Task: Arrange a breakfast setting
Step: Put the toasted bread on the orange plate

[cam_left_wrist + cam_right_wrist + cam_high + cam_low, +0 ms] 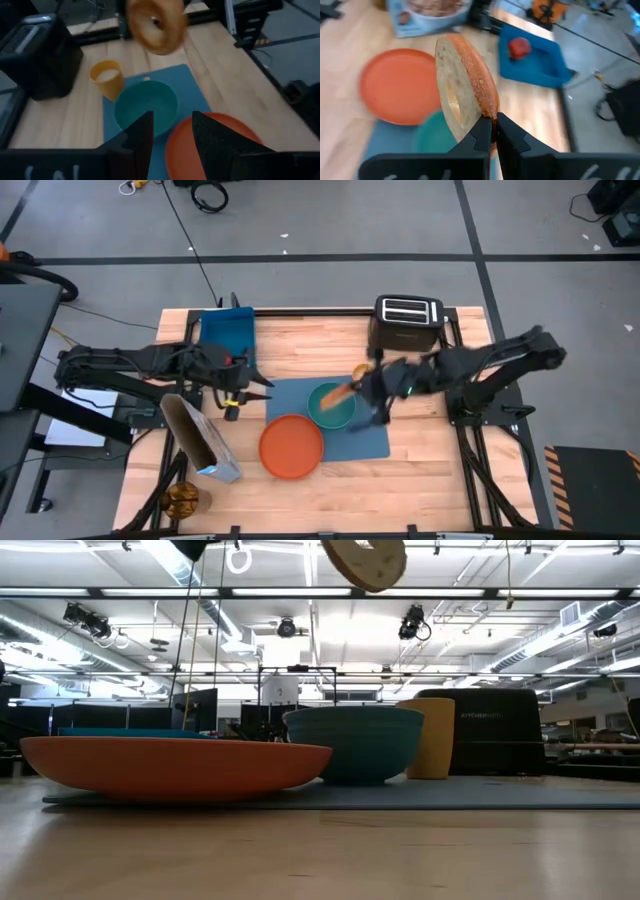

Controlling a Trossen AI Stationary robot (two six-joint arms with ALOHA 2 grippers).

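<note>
My right gripper (pixel 362 390) is shut on a round bread piece (pixel 338 393), a bagel half, held in the air over the teal bowl (pixel 330 410). The bowl and the round orange plate (pixel 292 446) sit on the flat blue placemat (pixel 365 438). A small orange cup (pixel 362 372) stands at the placemat's far edge. My left gripper (pixel 262 385) is open and empty, just left of the placemat. The red apple (pixel 519 46) lies in the blue bin (pixel 227 330). The blue cereal box (pixel 200 438) stands at the near left. No spoon shows. My right gripper pinches the bread's rim (pixel 489 111) between its two fingers, one on the cut face and one on the crust. The fingers come from the table's right. The bread stands on edge beyond the fingertips, lifted clear above the bowl (pixel 353 743).
A black toaster (pixel 408 320) stands at the far right, behind the cup. A round amber glass stands at the near left corner. Bare wood shows along the near edge and at the near right of the table.
</note>
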